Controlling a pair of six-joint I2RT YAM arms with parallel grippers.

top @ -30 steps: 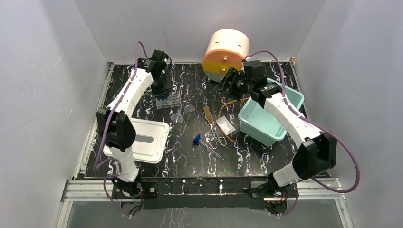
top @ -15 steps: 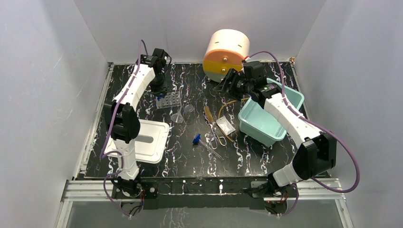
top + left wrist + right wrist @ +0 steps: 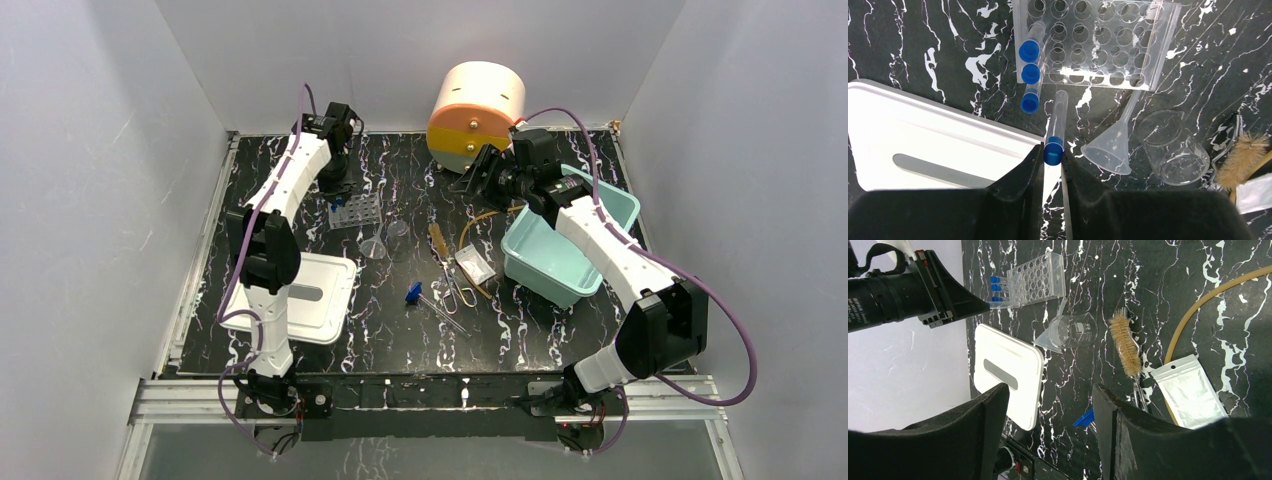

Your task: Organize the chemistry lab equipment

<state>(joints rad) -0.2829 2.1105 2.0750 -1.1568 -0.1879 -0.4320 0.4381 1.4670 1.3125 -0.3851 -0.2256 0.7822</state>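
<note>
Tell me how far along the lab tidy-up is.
Early on. Done: three blue-capped tubes stand in the rack. In hand: the left claw is shut on a fourth tube near the rack; the right claw is open and empty. Still to do: funnel, beaker, brush, scissors, tubing and bag lie loose on the table.

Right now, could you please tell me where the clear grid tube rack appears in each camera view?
Top external: the clear grid tube rack stands left of centre, toward the back.
Left wrist: top centre, with blue-capped tubes at its left end.
Right wrist: upper middle, tilted.
Shared landmark: the white lid lying near the rack.
</note>
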